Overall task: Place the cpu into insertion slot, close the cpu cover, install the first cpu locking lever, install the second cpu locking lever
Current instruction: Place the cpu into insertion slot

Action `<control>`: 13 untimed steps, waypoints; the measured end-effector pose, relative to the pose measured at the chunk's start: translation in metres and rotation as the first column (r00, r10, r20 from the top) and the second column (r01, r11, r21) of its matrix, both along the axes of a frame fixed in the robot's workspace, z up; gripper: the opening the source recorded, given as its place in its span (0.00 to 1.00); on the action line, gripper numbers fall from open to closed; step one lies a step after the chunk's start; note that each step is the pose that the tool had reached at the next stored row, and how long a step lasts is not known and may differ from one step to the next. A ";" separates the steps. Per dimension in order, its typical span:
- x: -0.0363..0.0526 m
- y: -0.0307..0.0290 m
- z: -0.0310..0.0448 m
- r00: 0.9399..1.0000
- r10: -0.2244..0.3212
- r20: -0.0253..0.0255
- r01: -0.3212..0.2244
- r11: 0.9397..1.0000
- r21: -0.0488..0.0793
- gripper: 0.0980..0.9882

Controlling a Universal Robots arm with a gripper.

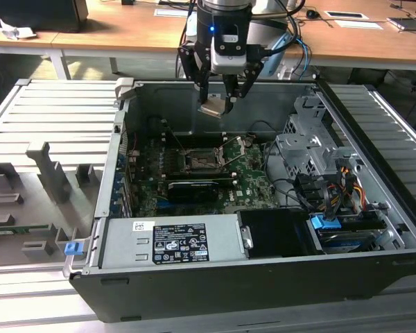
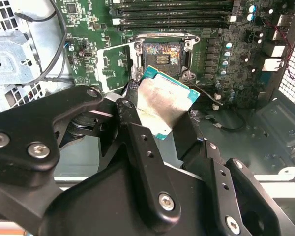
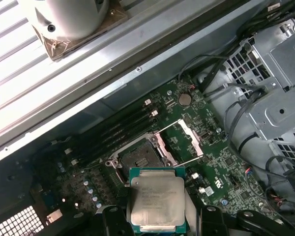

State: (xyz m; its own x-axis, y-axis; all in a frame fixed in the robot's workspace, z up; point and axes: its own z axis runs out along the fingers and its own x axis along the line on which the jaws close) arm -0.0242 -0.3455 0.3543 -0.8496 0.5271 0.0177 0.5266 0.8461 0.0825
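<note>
My gripper (image 1: 218, 102) is clamped on the cpu (image 1: 212, 109), gripping two opposite edges with its silvery top facing the first wrist view. I'm holding it inside the open computer case (image 1: 263, 284), well above the green board (image 1: 256, 184). The insertion slot (image 1: 202, 161) sits below the gripper, uncovered, with the cpu cover (image 3: 196, 141) swung open beside it.

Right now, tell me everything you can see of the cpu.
The cpu is a small flat square chip: pale, scuffed silvery metal top with faint print, green edge around it. The tool grips it by two opposite sides, in the air above the board, tilted in the exterior view, not yet seated. In both wrist views the dark insertion slot lies uncovered just beyond it.
</note>
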 end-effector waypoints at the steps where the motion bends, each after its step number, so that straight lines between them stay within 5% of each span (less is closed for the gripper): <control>1: 0.0000 0.0000 0.0000 1.000 -0.002 0.000 0.002 1.000 0.000 0.48; 13: 0.0000 0.0000 -0.0008 0.999 -0.038 0.000 0.038 0.999 0.000 0.48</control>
